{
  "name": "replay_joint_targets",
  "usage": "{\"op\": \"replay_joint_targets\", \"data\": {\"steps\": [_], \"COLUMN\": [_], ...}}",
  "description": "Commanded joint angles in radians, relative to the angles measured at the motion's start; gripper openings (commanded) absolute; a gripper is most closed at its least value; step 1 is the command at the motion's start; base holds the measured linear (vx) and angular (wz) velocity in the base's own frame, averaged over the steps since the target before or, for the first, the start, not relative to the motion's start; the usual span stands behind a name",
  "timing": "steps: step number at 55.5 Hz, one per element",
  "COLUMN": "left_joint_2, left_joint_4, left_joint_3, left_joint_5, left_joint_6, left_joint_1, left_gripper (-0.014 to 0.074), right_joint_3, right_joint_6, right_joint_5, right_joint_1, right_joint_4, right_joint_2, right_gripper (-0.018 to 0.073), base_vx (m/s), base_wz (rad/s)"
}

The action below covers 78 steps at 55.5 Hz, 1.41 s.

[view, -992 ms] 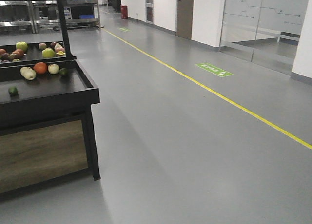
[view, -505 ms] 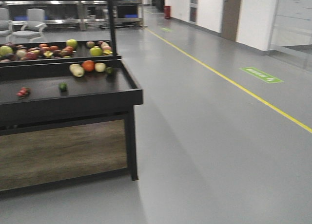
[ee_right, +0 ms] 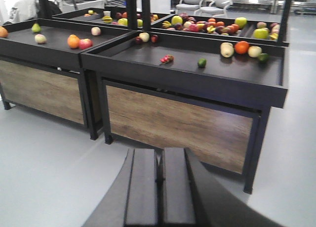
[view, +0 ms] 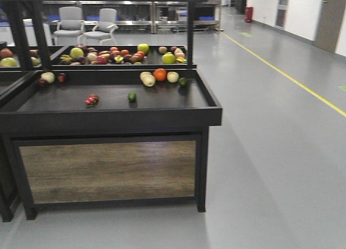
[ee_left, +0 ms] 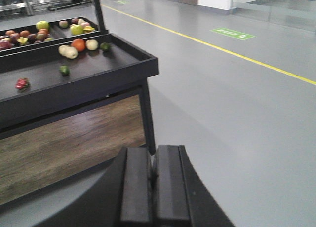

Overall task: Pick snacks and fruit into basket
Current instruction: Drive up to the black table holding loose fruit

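**Both claws pressed together, fruit lying on the black desk**

In the front view, a black desk with a raised rim and a wood panel under it is seen standing on the grey floor. The fruit is spread over its lower tray. An orange fruit is placed at the back right, with pale fruits just beside it on either side and a dark green fruit at the far right. Nearer the middle, a small green fruit and a red cluster are found, apart from each other. A heap of mixed fruit is held in the raised rear tray. Two grey chairs are seen far behind, and a yellow line is drawn along the floor on the right.

In the left wrist view, the left claw is shown with its fingers pressed together and nothing pinched between them. It is held low before the desk's right corner, well apart from the orange fruit and the small green fruit.

In the right wrist view, the right claw is likewise pressed together on nothing. The desk is faced from the front, and a second desk, also carrying fruit, is set just beside it on the left.
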Motion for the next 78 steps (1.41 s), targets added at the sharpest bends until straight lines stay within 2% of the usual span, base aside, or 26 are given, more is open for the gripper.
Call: {"op": "replay_joint_targets", "data": {"steps": [1,24,78], "left_joint_2": [0.014,0.014,0.014], "left_joint_4": [-0.002,-0.003,-0.003], "left_joint_3": [-0.028,-0.028,-0.028], "left_joint_5": [-0.080,-0.080,-0.081], "left_joint_6": [-0.007,-0.007,-0.007], "left_joint_1": [0.002,0.002,0.002], "left_gripper": [0.0001,0.0001,0.0001], "right_joint_3": [-0.028,-0.028,-0.028], "right_joint_6": [-0.002,-0.002,-0.002], "right_joint_5": [-0.079,-0.079,-0.079], "right_joint_1": [-0.001,-0.001,-0.001], "right_joint_4": [-0.030,-0.030,-0.030], "right_joint_2": [0.010,0.010,0.010], "right_gripper": [-0.0007,-0.0007,-0.0007], "base_vx": [0.23,0.27,0.35], "base_wz": [0.34,0.21,0.01]}}
